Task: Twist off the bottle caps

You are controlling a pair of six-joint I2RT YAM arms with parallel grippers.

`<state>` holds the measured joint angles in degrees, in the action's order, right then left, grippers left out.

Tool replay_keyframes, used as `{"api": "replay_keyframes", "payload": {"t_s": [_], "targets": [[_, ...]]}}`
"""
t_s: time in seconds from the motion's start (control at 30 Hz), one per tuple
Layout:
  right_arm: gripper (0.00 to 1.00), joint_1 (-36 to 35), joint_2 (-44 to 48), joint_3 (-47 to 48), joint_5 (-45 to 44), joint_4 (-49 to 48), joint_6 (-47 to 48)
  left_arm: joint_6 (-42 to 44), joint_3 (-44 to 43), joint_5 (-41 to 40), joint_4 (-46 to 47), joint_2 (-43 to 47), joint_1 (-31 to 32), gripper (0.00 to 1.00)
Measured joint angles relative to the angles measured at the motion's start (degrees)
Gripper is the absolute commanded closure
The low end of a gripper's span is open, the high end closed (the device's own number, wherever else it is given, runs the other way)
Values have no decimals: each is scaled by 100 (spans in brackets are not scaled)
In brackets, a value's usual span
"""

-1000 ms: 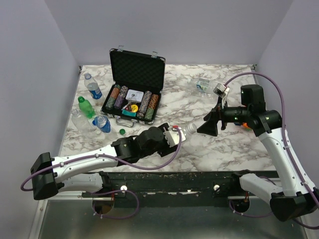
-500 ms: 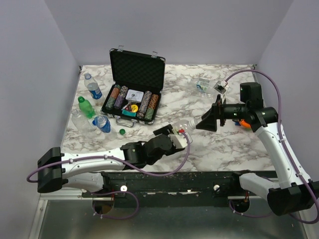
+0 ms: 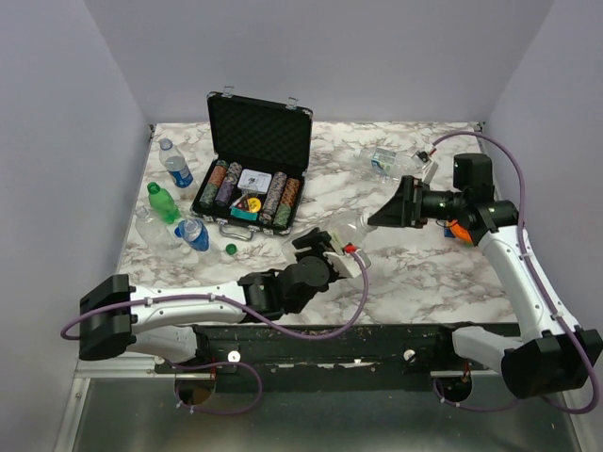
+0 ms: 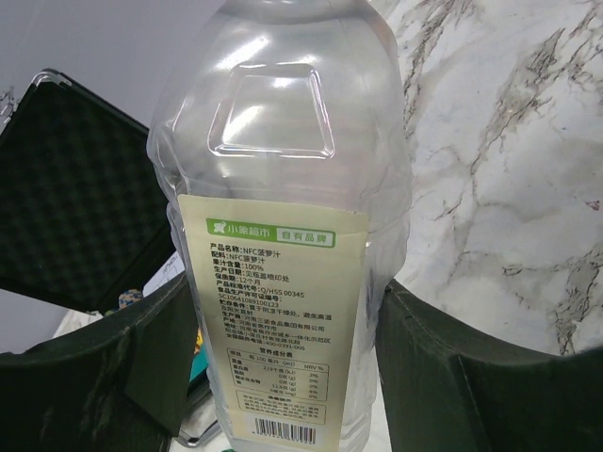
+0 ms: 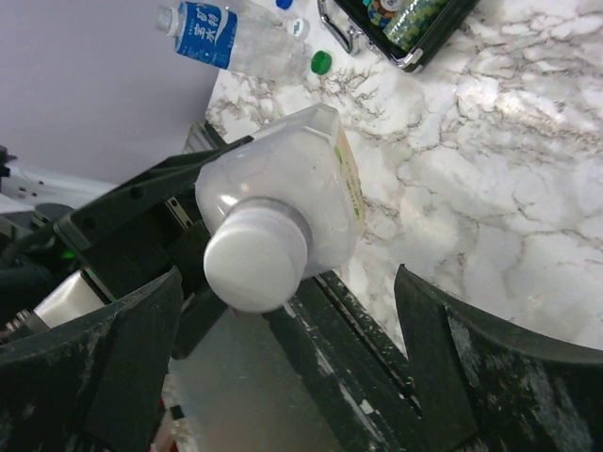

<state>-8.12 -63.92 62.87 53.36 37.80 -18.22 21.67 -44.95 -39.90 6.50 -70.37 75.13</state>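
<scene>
Nearest me, the left arm is stretching in from the near left corner over the marble worktop (image 3: 424, 273), and its left pincer (image 3: 330, 252) is gripping a clear bottle (image 3: 345, 228) with a pale printed label, the two dark fingers (image 4: 104, 372) pressing on either side of the label's lower part. The bottle is being held up off the worktop near the middle, tilted so that its neck is pointing to the right. Its white cap (image 5: 256, 259) is sitting on the neck, and it is facing straight into the right pincer (image 3: 396, 205). That pincer is gaping wide, with the cap lying in the gap and apart from both fingers. A little farther back on the left, a loose green cap (image 3: 231, 250) is lying on the marble just in front of a blue-labelled bottle (image 3: 192, 234) resting on its side. A green bottle (image 3: 163, 204) is standing beside it. Another small bottle with a blue label (image 3: 175, 168) is standing farther back by the left wall. Right of these, a black chip case (image 3: 254, 169) is sitting open with rows of striped chips in it. At the far right, one more clear bottle (image 3: 384, 159) is lying on its side.
</scene>
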Motion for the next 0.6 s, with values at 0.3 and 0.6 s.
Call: {"api": "replay_keyframes", "payload": {"t_s": [0.3,0.6], "targets": [[9,0,-376,-15,98,-197,-476,278,-11,-7,203,-433,0,100],[27,-81,-407,-15,7,-81,-286,363,-234,-7,227,-717,0,100]]}}
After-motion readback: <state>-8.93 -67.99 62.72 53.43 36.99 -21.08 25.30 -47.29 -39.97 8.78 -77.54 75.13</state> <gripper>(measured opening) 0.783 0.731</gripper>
